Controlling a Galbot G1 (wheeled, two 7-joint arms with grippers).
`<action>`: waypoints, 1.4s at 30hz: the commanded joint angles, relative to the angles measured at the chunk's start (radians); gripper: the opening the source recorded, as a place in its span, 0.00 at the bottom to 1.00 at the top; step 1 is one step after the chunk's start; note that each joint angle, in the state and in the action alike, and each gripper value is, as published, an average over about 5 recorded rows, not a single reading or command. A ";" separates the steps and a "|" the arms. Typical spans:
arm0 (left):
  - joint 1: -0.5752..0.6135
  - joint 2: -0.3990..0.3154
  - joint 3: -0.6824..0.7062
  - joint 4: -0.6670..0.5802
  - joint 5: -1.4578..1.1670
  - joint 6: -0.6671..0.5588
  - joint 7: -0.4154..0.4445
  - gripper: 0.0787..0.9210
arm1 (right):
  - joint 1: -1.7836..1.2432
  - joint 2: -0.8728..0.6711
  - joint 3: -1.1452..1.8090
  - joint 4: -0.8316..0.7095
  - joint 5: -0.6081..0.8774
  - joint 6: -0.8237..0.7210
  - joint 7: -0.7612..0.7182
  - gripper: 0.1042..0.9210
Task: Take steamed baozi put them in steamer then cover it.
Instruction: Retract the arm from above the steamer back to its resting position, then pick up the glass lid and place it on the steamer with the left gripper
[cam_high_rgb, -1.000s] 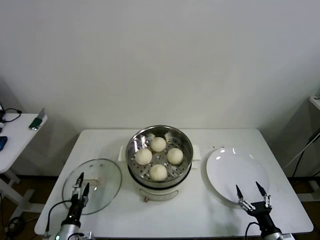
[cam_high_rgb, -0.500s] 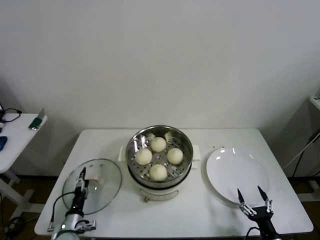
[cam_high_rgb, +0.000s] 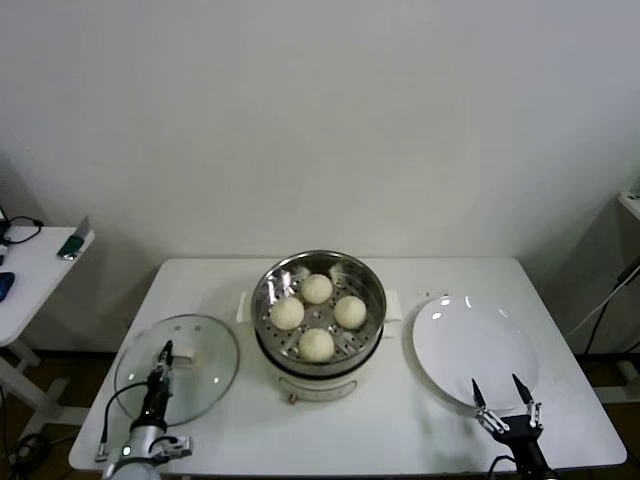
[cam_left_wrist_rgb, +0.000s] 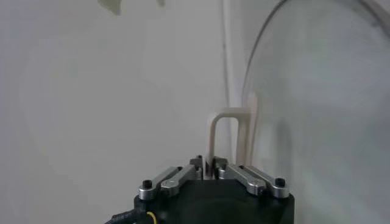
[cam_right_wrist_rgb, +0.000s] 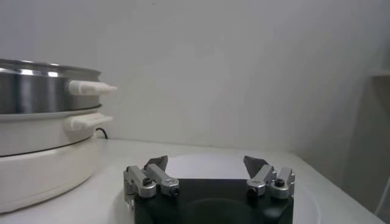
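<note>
**One thin grip, one wide lid: where covering could fail**

One tool is at work. The left tool (cam_high_rgb: 160, 372), at the lower left of the head view, has its jaws closed on the pale loop handle (cam_left_wrist_rgb: 230, 137) of the glass lid (cam_high_rgb: 178, 368), as the left wrist view shows. The lid lies on the table (cam_high_rgb: 400, 420) left of the steamer (cam_high_rgb: 318, 312). The pinch sits on a narrow handle while the lid is wide and heavy around it, so on lifting the lid may swing or tilt in the jaws, and could slip out if the hold is shallow.

All four baozi (cam_high_rgb: 317, 317) sit on the perforated tray inside the steamer, at the centre of the frame. A tilted lid could catch the steel rim on the way across, or land askew and rest on a bun instead of seating.

The right tool (cam_high_rgb: 504, 405) waits at the lower right with jaws spread and holding nothing, at the near edge of the plate (cam_high_rgb: 470, 340).
</note>
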 joint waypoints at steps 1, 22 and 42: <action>0.033 0.013 -0.002 -0.147 -0.097 0.025 0.049 0.11 | -0.003 0.003 0.002 0.002 -0.001 0.002 0.002 0.88; 0.040 0.305 0.061 -0.755 -0.301 0.411 0.526 0.07 | -0.020 -0.006 -0.004 0.011 -0.010 0.021 0.002 0.88; -0.213 -0.136 0.620 -0.639 0.183 0.501 0.650 0.07 | -0.003 -0.002 -0.014 -0.007 -0.018 0.035 0.004 0.88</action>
